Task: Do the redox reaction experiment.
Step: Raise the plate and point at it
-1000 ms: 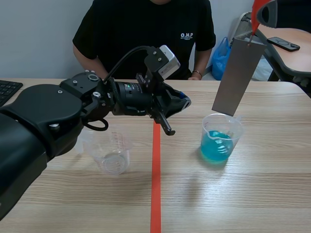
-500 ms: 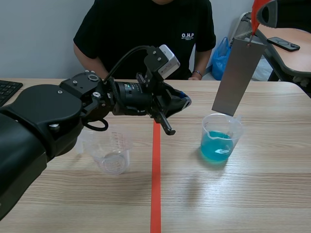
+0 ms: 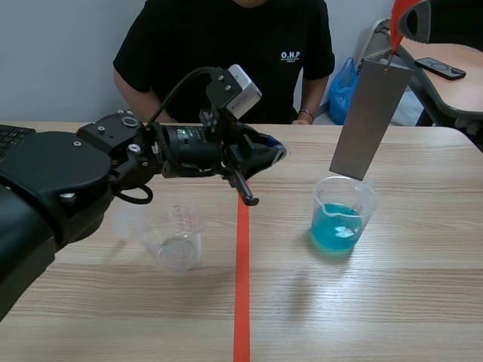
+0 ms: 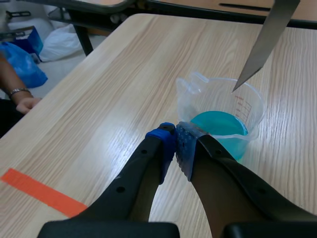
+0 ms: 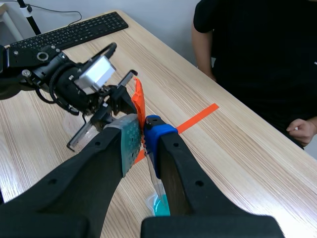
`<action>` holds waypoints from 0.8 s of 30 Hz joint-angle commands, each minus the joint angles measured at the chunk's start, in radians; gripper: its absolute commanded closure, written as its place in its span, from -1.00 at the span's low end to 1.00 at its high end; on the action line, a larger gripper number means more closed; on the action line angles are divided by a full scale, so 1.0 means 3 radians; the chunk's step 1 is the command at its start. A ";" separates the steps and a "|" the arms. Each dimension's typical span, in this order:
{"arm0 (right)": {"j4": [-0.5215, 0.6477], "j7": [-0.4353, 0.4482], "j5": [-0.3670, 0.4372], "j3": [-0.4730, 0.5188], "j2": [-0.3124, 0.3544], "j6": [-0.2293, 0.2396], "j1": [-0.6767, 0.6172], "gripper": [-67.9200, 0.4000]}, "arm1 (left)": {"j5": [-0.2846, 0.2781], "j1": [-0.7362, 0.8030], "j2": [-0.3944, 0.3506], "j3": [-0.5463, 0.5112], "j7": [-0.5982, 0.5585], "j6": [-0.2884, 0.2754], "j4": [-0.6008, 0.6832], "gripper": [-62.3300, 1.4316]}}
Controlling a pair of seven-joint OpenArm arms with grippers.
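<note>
A grey metal plate [image 3: 370, 121] hangs by an orange-red tag [image 3: 400, 15] from the scene's top right, its lower corner just over a clear beaker of blue liquid [image 3: 341, 215]. In the right wrist view my right gripper [image 5: 140, 130] is shut on that orange tag [image 5: 138, 99]; the plate [image 5: 155, 182] drops edge-on toward the blue liquid [image 5: 158, 207]. My left gripper [image 3: 275, 152] is shut on nothing, raised above the red tape line, left of the beaker. In the left wrist view its fingertips [image 4: 176, 143] meet just short of the beaker [image 4: 220, 116], with the plate's corner [image 4: 262, 44] above the rim.
An empty clear beaker [image 3: 175, 235] stands under the left arm, left of the tape line [image 3: 241, 286]. A person in a black shirt [image 3: 226, 53] sits across the table. A keyboard [image 3: 11, 137] lies at the far left edge.
My left arm has drawn back a little to the left, away from the blue beaker, with its gripper still shut. The plate and both beakers have not moved.
</note>
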 commanded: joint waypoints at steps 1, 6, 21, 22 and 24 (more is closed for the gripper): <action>0.0024 0.0051 0.0074 0.0065 0.0061 0.0025 0.0048 0.94 | -0.0145 -0.0090 -0.0170 -0.0090 -0.0056 -0.0005 0.0060 0.83; 0.0024 0.0051 0.0074 0.0065 0.0061 0.0025 0.0048 0.94 | -0.0309 -0.0090 -0.0610 -0.0242 -0.0081 -0.0005 0.0061 0.83; 0.0024 0.0041 0.0074 0.0065 0.0061 0.0025 0.0048 0.94 | -0.0486 0.1222 -0.1916 -0.1437 -0.0910 0.0038 0.0067 0.83; 0.0024 0.0041 0.0074 0.0065 0.0061 0.0025 0.0048 0.94 | -0.0484 0.1371 -0.1926 -0.1572 -0.0974 0.0065 0.0069 0.83; 0.0024 0.0039 0.0074 0.0065 0.0061 0.0025 0.0048 0.94 | -0.0483 0.1672 -0.1925 -0.1843 -0.1068 0.0080 0.0095 0.83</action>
